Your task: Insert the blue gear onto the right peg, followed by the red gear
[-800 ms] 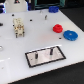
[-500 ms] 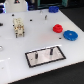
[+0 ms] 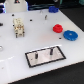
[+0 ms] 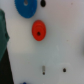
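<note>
- Exterior view: the blue gear (image 3: 70,35) is seen flat on the table (image 3: 15,70), just beside the red gear (image 3: 58,28), well apart from the peg plate (image 3: 45,56); the gripper's state cannot be told.
- Wrist view: the blue gear (image 4: 25,7) should be centred before descent; a green finger shows at the left edge.

The blue gear (image 3: 70,35) is a flat, bright-blue round disc lying flat on the white surface toward the exterior view's right; its teeth are too blurred to make out. In the wrist view it (image 4: 25,7) shows a light grey centre hole and is partly cut off by the frame edge. The red gear (image 3: 58,28) is smaller and chunkier, lying flat just beside the blue one, apart from it; the wrist view shows its (image 4: 38,30) dark centre hole.
</note>
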### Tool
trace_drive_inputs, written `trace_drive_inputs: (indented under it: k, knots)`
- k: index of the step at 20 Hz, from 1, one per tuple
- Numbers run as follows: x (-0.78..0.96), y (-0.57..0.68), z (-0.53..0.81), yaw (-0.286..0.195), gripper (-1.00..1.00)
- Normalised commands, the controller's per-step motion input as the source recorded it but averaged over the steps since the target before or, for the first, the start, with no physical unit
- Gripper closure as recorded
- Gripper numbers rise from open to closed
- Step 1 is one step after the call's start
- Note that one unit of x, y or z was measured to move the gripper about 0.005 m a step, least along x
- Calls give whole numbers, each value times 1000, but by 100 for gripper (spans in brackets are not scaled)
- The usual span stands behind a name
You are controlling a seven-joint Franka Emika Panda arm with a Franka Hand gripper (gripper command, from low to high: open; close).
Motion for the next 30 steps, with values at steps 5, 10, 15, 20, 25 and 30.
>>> trace_drive_inputs:
  k: [5, 10, 15, 20, 25, 30]
  knots:
    - [2, 513, -286, 0, -100]
    - [6, 328, -359, 0, -100]
    - [-38, 62, -447, 0, -100]
    - [3, 28, -438, 0, -100]
    - [7, 23, -415, 0, -100]
    - [6, 3, -362, 0, -100]
